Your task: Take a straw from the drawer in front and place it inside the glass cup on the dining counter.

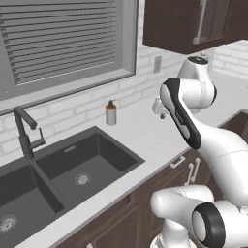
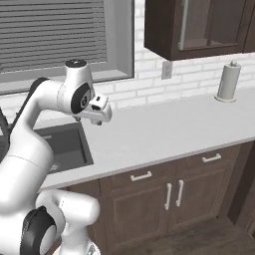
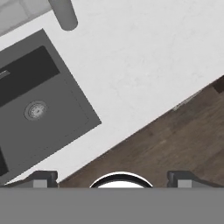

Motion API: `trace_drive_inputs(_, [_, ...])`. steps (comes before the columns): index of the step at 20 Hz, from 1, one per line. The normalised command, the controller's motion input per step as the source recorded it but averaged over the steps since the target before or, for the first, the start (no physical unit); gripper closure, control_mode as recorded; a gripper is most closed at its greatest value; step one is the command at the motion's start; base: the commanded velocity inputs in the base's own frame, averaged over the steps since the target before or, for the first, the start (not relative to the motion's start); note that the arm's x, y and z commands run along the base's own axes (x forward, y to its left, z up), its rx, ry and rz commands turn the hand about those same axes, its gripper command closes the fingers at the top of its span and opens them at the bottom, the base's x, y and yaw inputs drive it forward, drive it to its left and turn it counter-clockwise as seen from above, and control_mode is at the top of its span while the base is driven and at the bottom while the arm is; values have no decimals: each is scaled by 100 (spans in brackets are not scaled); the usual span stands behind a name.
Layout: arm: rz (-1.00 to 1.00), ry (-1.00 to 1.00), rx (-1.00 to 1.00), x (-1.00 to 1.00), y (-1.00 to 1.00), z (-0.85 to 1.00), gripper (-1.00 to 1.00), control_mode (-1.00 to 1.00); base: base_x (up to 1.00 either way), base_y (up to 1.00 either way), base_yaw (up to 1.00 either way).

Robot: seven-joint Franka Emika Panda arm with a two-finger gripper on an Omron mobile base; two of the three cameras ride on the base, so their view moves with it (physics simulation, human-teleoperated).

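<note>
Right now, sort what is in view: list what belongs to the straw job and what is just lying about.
For the job:
- drawers under the counter, shut; which one holds the straw cannot be told
- end effector, open, holding nothing

Just lying about:
- soap bottle
- paper towel roll
- sink
- tap
- wall socket

No readable text, labels, brands or numbers anywhere. The soap bottle (image 1: 111, 113) beside the sink (image 1: 104, 160) carries a pale band, too small and blurred to tell whether it bears print. The sink's rear wall has a small mark, likewise illegible.
</note>
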Motion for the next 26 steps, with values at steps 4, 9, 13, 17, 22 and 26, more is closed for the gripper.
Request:
trace_drive_inputs(4, [0, 0, 0, 0, 0, 0, -100, 100, 17, 43, -20])
trace_drive_inputs(9, [0, 0, 0, 0, 0, 0, -100, 100, 8, 0, -12])
trace_drive_inputs(13, [-1, 0, -3, 8, 0, -15, -100, -100, 0, 0, -1])
trace_drive_inputs(17, [-9, 0, 4, 17, -19, -53, -100, -100, 0, 0, 0])
trace_drive_inputs(22, [-8, -2, 35, 0, -94, -84, -100, -100, 0, 0, 0])
trace_drive_inputs(26, [0, 0, 39, 0, -100, -92, -100, -100, 0, 0, 0])
